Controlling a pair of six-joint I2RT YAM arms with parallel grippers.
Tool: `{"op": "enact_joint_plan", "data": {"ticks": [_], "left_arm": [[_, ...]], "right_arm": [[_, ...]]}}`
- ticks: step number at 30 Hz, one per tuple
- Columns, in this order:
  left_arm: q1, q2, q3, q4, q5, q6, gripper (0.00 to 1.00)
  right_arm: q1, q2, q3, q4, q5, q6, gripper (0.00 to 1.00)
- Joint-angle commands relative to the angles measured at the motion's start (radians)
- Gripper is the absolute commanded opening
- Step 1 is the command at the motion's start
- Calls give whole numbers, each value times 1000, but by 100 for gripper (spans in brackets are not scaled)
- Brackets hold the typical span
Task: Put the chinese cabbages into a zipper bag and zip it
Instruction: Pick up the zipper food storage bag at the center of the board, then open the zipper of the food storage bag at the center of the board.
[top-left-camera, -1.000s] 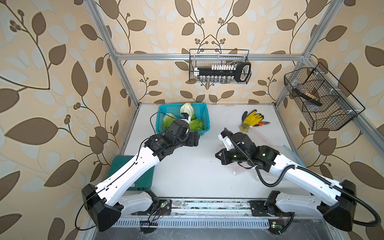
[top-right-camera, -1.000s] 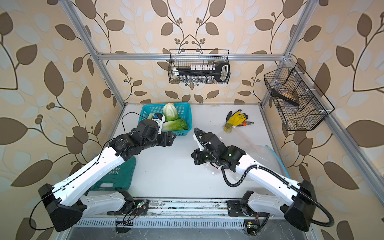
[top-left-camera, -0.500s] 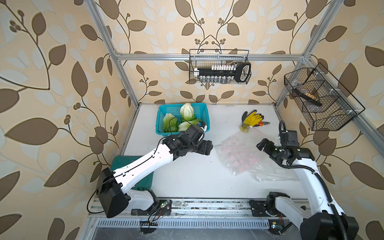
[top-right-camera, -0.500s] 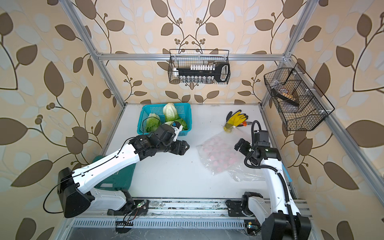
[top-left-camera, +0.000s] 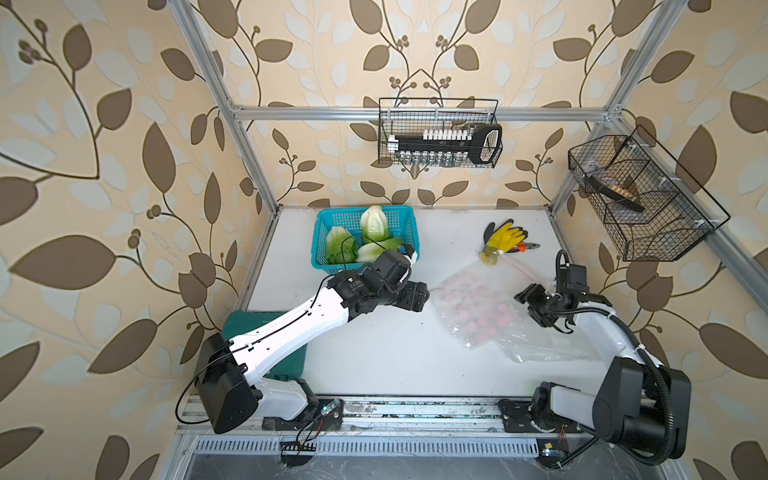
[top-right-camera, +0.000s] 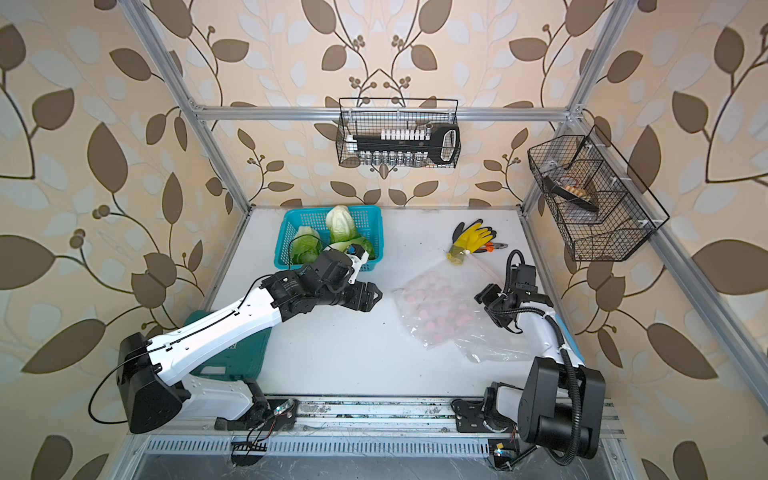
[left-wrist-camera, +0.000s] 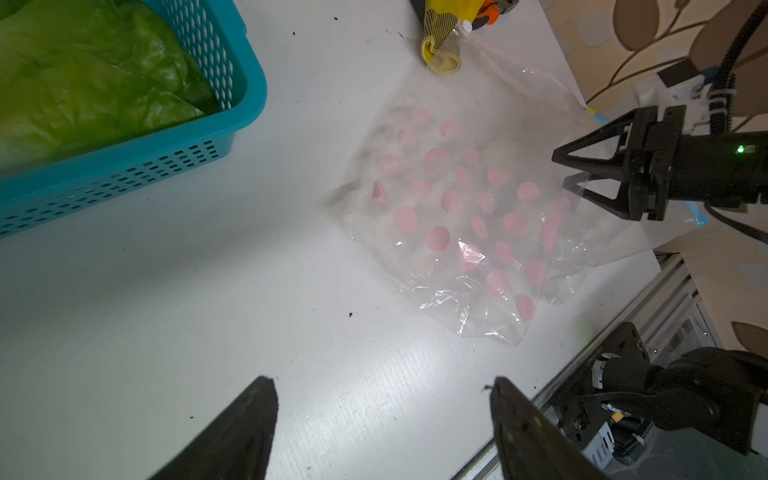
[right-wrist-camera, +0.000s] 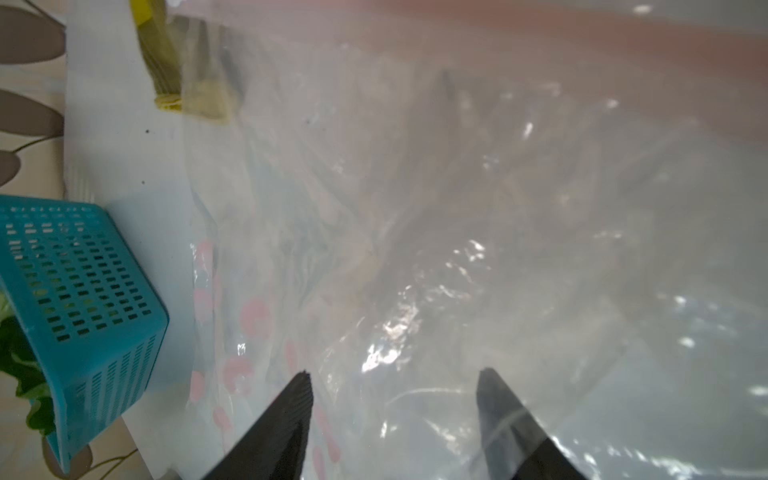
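the three chinese cabbages (top-left-camera: 374, 235) sit in the teal basket (top-left-camera: 318, 245) at the far left of the table (top-left-camera: 374, 357). the pink-dotted zipper bag (top-left-camera: 478, 307) lies right of centre, its far corner beside a yellow glove (top-left-camera: 505, 237). the left pincer (left-wrist-camera: 380, 382) hovers wide open between basket and bag, gripping nothing, while the right pincer (left-wrist-camera: 560, 170) sits at the bag's right edge with its jaws apart.

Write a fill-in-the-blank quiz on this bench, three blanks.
The three pale-green leafy chinese cabbages lie in a teal perforated plastic ____.
The clear plastic zipper bag on the table is printed with ____ dots.
The left gripper is ____, holding nothing.
Missing words: basket; pink; open.
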Motion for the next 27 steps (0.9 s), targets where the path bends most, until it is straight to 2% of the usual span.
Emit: {"op": "enact_joint_plan", "data": {"ticks": [1, 5, 8, 12, 16, 21, 25, 27], "left_arm": [[-5, -43, -17, 18, 15, -7, 81], [-4, -50, -16, -5, -17, -10, 80], [1, -70, 6, -62, -80, -4, 80], [46, -118, 15, -106, -64, 3, 80], [132, -166, 20, -125, 20, -9, 80], [262, -209, 85, -204, 71, -33, 81], [334, -227, 139, -265, 90, -55, 82], [377, -237, 160, -307, 72, -72, 83]], "right_arm": [[51, -51, 1, 88, 37, 20, 52], [68, -4, 1, 147, 7, 28, 28], [103, -37, 18, 167, 11, -3, 14], [260, -142, 69, 165, 87, -105, 0], [467, -207, 148, 148, 172, -232, 0], [788, -244, 292, 195, 249, -479, 0], [996, -169, 413, 253, 212, -597, 0], [1055, -131, 459, 296, 137, -609, 0]]}}
